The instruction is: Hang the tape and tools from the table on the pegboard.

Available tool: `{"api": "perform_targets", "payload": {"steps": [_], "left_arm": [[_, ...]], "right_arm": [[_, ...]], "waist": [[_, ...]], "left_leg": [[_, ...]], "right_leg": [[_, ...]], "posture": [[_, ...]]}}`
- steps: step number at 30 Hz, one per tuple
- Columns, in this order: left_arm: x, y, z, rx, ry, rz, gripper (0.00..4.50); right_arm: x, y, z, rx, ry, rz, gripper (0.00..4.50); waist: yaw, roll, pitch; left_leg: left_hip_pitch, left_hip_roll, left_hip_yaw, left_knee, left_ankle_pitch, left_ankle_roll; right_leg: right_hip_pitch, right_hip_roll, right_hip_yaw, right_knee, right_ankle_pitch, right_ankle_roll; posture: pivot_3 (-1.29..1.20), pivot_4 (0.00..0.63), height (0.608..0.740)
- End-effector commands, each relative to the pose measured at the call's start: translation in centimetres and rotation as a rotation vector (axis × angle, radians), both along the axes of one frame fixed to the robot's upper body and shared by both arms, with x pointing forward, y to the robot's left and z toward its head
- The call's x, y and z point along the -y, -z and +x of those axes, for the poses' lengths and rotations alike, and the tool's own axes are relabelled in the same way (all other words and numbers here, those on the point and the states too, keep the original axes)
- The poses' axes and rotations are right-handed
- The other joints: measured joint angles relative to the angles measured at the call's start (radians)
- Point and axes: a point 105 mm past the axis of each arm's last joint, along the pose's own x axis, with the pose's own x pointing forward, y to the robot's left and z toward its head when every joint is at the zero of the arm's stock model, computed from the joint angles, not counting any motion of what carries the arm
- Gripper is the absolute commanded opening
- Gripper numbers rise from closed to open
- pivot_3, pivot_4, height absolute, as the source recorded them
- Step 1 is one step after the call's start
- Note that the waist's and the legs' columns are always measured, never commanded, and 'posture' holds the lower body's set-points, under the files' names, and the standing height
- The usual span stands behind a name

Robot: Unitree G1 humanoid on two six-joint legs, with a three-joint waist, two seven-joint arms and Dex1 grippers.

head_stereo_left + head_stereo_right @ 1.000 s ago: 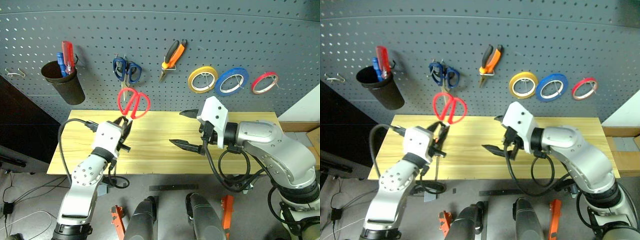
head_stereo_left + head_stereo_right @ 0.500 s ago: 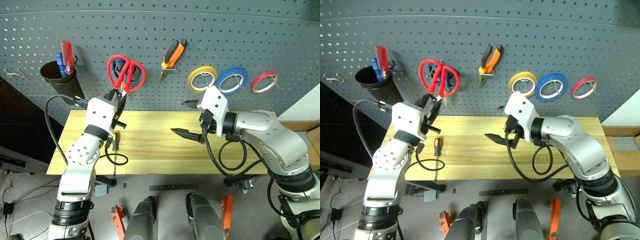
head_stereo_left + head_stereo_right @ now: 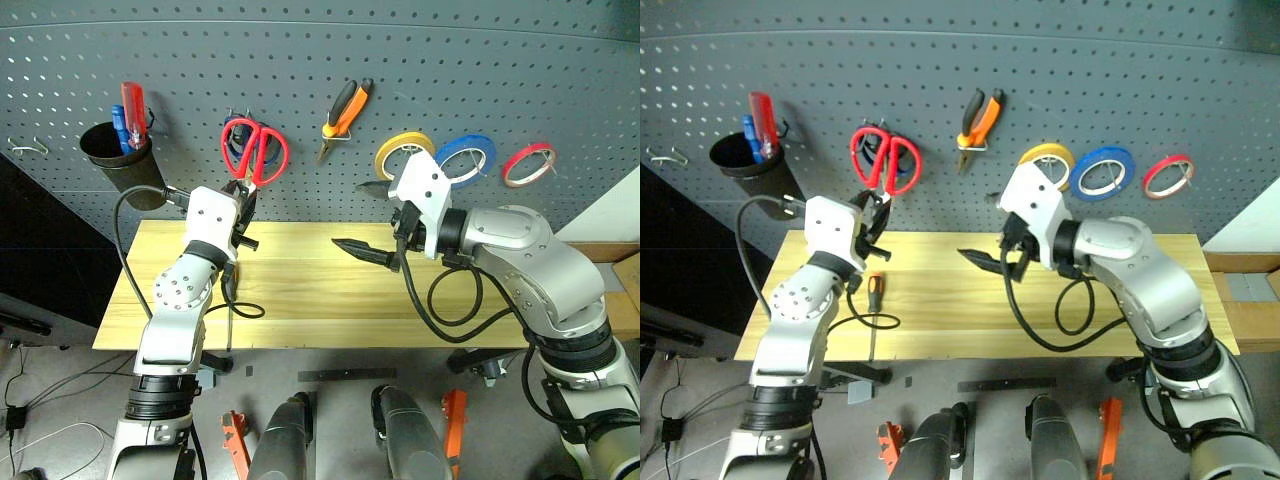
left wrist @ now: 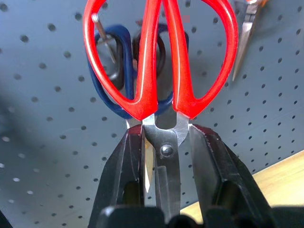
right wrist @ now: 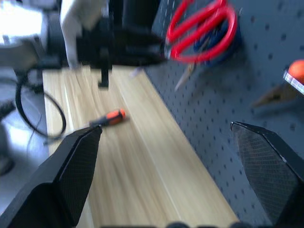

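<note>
Left eye view is looking down on the table (image 3: 330, 300), a long top of pale yellow planks, standing against the pegboard (image 3: 300, 60), a dark grey panel of small holes covering the whole back wall.

Going from left to right along the board: a bare metal hook (image 3: 30, 148) is sitting at the far left, then a dark cup (image 3: 125, 165) is hanging with a red screwdriver (image 3: 134, 104) and a blue screwdriver (image 3: 119, 122) standing in it. Next, the red-handled scissors (image 3: 254, 152) are lying handles-up against the board, directly over the blue-handled scissors (image 4: 114, 76), which are mostly hidden behind them. The left gripper (image 3: 243, 203) is sitting just below, its two black fingers (image 4: 123, 175) standing on either side of the blades at the pivot, touching or nearly touching the steel; whether they are still pinching cannot be told. Whether a red loop has caught the hook cannot be made out either.

On the table below that arm, the orange-black screwdriver (image 3: 873, 291) is lying, partly covered by the arm and its black cable.

Further right, the orange-black pliers (image 3: 345, 115) are hanging nose-down. The right gripper (image 3: 365, 217) is hovering over the middle of the table, jaws spread wide and empty. Behind its white housing, the yellow tape ring (image 3: 404, 157) is partly hidden; the blue tape (image 3: 464, 162) and the red tape ring (image 3: 529, 164) are hanging beyond.
</note>
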Motion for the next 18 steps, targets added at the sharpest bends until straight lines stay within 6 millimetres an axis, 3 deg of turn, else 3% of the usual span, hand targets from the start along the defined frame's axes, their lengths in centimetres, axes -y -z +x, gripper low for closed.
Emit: {"api": "perform_targets", "payload": {"steps": [1,6,10,15,18], "left_arm": [[0.2,-1.0,-0.1,0.041,-0.003,0.000,2.69],[0.2,-0.2,-0.1,0.011,-0.004,-0.002,4.46],[-0.7,3.1,-0.6,-0.135,-0.028,-0.027,4.49],[-5.0,9.9,-2.5,-0.456,-0.232,-0.115,4.49],[-6.7,12.5,-3.2,-0.618,-0.314,-0.175,4.49]], "right_arm": [[0.0,-3.1,-0.5,0.095,-0.008,0.100,4.50],[-0.1,-4.1,-0.4,0.116,-0.001,0.158,4.50],[-0.2,-2.7,-0.6,0.084,0.006,0.128,4.50],[0.2,3.0,-0.6,-0.143,0.109,-0.002,4.50],[-0.4,4.5,-1.1,-0.256,0.132,-0.005,4.50]], "waist": [[0.001,0.000,0.000],[0.001,0.000,0.000],[-0.002,0.000,0.000],[-0.003,0.000,0.000],[-0.001,0.000,0.000]], "left_leg": [[0.000,0.000,0.000,0.000,0.000,0.000],[0.000,0.000,0.000,0.000,0.000,0.000],[0.000,0.000,0.000,0.000,0.000,0.000],[0.000,0.000,0.000,0.000,0.000,0.000],[0.000,0.000,-0.001,0.000,0.000,0.000]], "right_leg": [[0.000,0.000,0.000,0.000,0.000,0.000],[0.000,0.000,0.000,0.000,0.000,0.000],[0.000,0.000,0.000,0.000,0.000,0.000],[-0.001,0.000,0.001,0.002,0.000,0.000],[-0.001,0.000,0.000,0.002,0.000,0.000]], "posture": [[-0.17,0.251,0.740],[-0.17,0.250,0.740],[-0.17,0.254,0.740],[-0.16,0.257,0.740],[-0.16,0.260,0.740]]}}
